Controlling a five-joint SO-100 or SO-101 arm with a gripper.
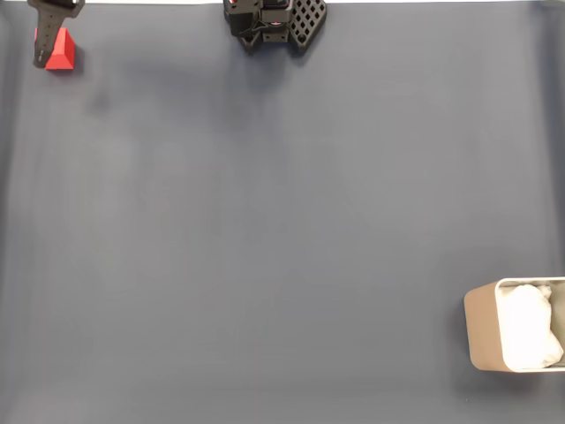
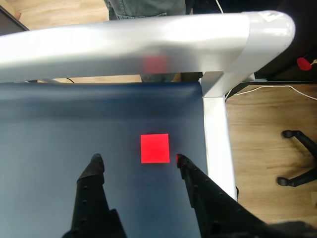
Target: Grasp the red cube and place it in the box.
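The red cube (image 2: 154, 148) lies on the dark blue table mat close to its far corner. In the wrist view my gripper (image 2: 138, 159) is open, and the cube sits just at the two black fingertips, nearer the right one (image 2: 181, 160). Nothing is held. In the fixed view the red cube (image 1: 62, 53) is at the top left corner, with my gripper (image 1: 53, 42) hanging right over it and one dark finger along its left side. The beige-grey box (image 1: 481, 331), with white wadding inside, stands at the bottom right edge, far from the cube.
The arm's black base (image 1: 274, 22) sits at the top middle of the fixed view. A silver metal rail (image 2: 124, 44) and post (image 2: 215, 129) border the mat right beyond the cube. Past them are wooden floor and a chair base (image 2: 297, 158).
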